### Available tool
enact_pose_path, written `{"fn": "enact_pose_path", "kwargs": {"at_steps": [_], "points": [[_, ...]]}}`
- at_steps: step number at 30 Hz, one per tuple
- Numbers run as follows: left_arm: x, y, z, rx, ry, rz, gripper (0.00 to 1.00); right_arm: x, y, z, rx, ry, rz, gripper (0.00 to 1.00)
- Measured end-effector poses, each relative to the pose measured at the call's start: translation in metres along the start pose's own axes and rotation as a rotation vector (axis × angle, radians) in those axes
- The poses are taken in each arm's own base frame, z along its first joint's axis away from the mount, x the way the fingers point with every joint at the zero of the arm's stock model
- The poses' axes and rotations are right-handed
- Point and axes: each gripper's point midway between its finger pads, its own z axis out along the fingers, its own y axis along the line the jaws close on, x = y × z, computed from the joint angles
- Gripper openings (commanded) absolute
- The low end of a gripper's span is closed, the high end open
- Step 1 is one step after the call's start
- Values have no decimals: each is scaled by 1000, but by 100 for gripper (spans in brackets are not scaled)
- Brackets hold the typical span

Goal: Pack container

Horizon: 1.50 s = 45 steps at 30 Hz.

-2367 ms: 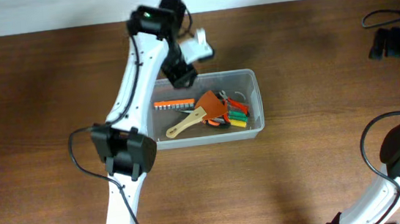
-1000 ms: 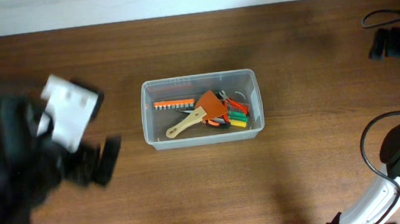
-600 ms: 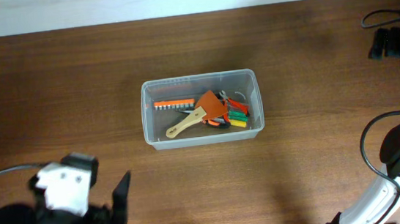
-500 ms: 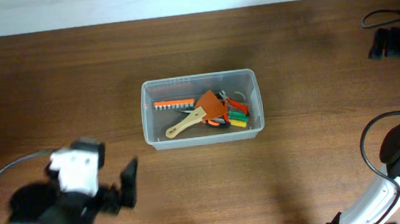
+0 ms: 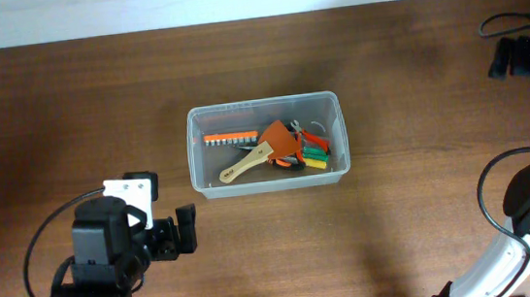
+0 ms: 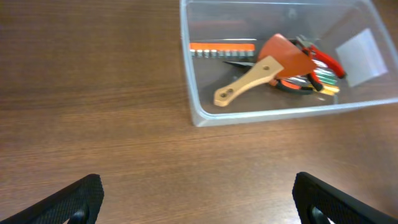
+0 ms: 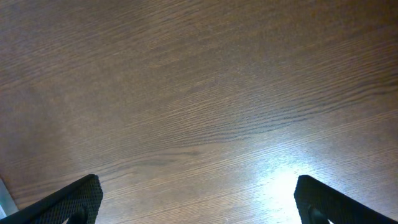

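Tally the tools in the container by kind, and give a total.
Bit strip: 1
Scraper: 1
Pliers: 1
Green-handled tool: 1
Yellow-handled tool: 1
Black-and-orange-handled tool: 1
Total: 6 clear to see in the container; more may lie hidden under the scraper.

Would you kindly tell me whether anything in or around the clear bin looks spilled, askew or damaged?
Nothing stands out. The container sits flat and square on the table, and the tools all lie inside it; none has spilled out. No damage is visible.
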Motion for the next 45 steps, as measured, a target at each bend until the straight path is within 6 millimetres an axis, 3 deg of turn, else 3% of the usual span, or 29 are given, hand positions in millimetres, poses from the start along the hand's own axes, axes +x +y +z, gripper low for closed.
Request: {"fn": "enact_pose_path", "kwargs": {"at_steps": [10,15,25,33,40,45], "points": [[-9,8,1,-52,-32,124,99,0,0,0,0,0,0,99],[-21,8,7,-56,-144,204,99,0,0,0,0,0,0,98],[-12,12,7,-60,-462,253,99,0,0,0,0,0,0,99],[-6,30,-2,-130,-599,230,99,0,0,0,0,0,0,99],[-11,30,-13,-137,-748,238,99,0,0,0,0,0,0,99],[-8,31,-8,-141,-803,241,99,0,0,0,0,0,0,99]]}}
